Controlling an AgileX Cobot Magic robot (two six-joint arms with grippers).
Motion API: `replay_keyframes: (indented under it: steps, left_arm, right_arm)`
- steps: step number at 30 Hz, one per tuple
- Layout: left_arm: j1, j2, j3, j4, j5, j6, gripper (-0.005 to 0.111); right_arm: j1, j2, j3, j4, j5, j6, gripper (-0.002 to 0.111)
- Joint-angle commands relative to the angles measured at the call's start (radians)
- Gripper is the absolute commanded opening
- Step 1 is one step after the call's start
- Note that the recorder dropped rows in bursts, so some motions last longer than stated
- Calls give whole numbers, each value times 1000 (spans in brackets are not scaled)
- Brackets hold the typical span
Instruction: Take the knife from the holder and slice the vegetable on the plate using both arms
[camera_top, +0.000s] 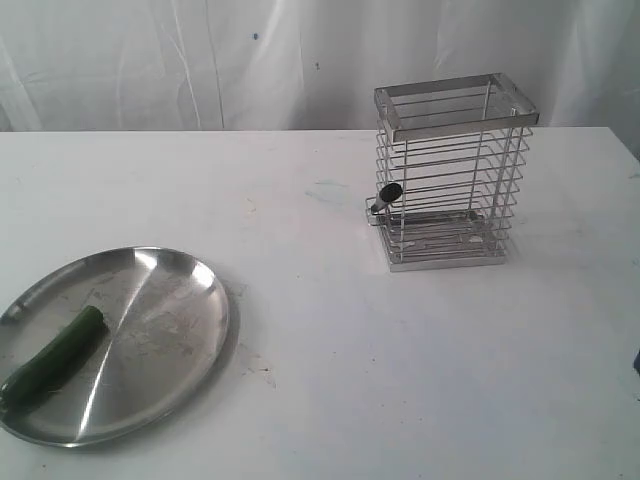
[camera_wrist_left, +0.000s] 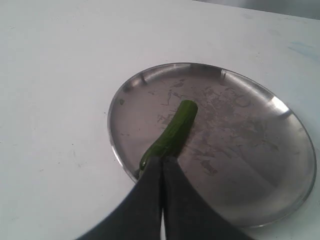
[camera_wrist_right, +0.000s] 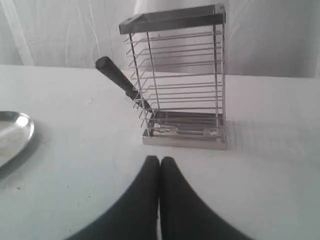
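Note:
A slim dark green cucumber (camera_top: 52, 358) lies whole on the left part of the steel plate (camera_top: 170, 310) at the front left. The wire holder (camera_top: 450, 185) stands at the back right. The knife's black handle (camera_top: 389, 194) pokes out of its left side through the wires; the blade inside is hard to make out. Neither arm shows in the exterior view. My left gripper (camera_wrist_left: 162, 160) is shut and empty, its tips over the near end of the cucumber (camera_wrist_left: 172, 134) and the plate (camera_wrist_left: 240, 150). Shut and empty too, my right gripper (camera_wrist_right: 159, 160) faces the holder (camera_wrist_right: 177, 75) and the knife handle (camera_wrist_right: 116, 76), a short way off.
The white table (camera_top: 400, 380) runs to a white curtain (camera_top: 200, 60) at the back. A dark sliver (camera_top: 637, 362) shows at the right edge of the exterior view. The plate's rim (camera_wrist_right: 20, 131) shows at the edge of the right wrist view.

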Motion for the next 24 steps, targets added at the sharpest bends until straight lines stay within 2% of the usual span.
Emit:
replay_keyframes:
  steps: [1, 6, 10, 12, 14, 20, 24]
  left_arm:
    - [-7, -5, 6, -9, -2, -6, 0]
    - [-9, -5, 6, -9, -2, -6, 0]
    - [-9, -5, 6, -9, -2, -6, 0]
    - [-9, -5, 6, -9, -2, -6, 0]
    - [-9, -5, 6, -9, -2, -6, 0]
    - [-9, -5, 6, -9, -2, -6, 0]
    - [-9, -5, 6, -9, -2, -6, 0]
  right_arm:
    - [-5, -4, 7, 113, -148, 136, 0]
    - [-5, -4, 7, 288, -387, 468, 0]
    - [-5, -4, 7, 288, -578, 530, 0]
    - [-5, -4, 7, 288, -593, 601, 0]
    - [-3, -4, -42, 272, -499, 689, 0]
    - [22, 88, -381, 75, -55, 659, 0]
    - [34, 267, -645, 50, 271, 378, 0]
